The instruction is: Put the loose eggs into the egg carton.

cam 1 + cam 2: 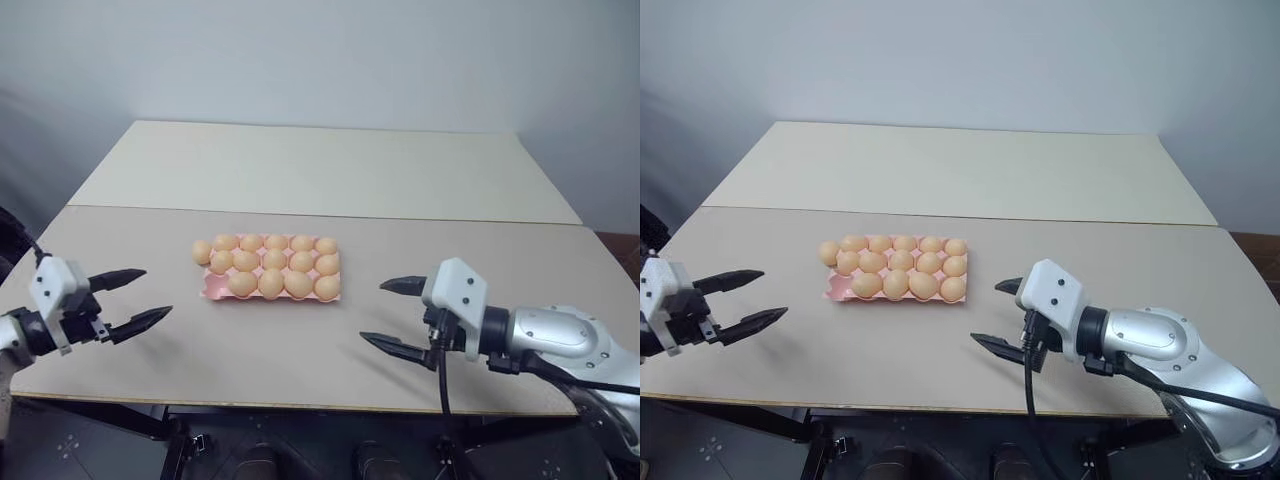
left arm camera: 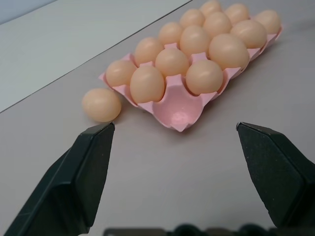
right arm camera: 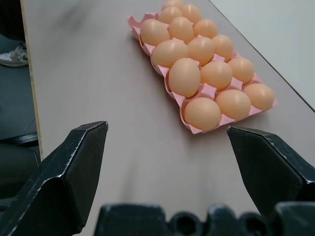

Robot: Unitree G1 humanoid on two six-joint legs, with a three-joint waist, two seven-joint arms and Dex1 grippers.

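The pink egg carton [image 1: 212, 290] lies on the middle of the table, with several orange-tan eggs [image 1: 271, 282] in its cups. Its near left corner cup [image 2: 179, 109] is bare. One loose egg [image 1: 201, 251] rests on the table against the carton's far left corner, also seen in the left wrist view [image 2: 101, 104]. My left gripper [image 1: 157, 292] hovers open to the left of the carton, pointing toward it, with nothing between its fingers. My right gripper [image 1: 372, 311] is open and holds nothing, to the right of the carton and a little nearer the front edge.
The tan table [image 1: 300, 350] has a seam across it behind the carton, and a lighter panel [image 1: 330, 170] lies beyond. Its front edge runs just below both grippers. A plain wall stands behind.
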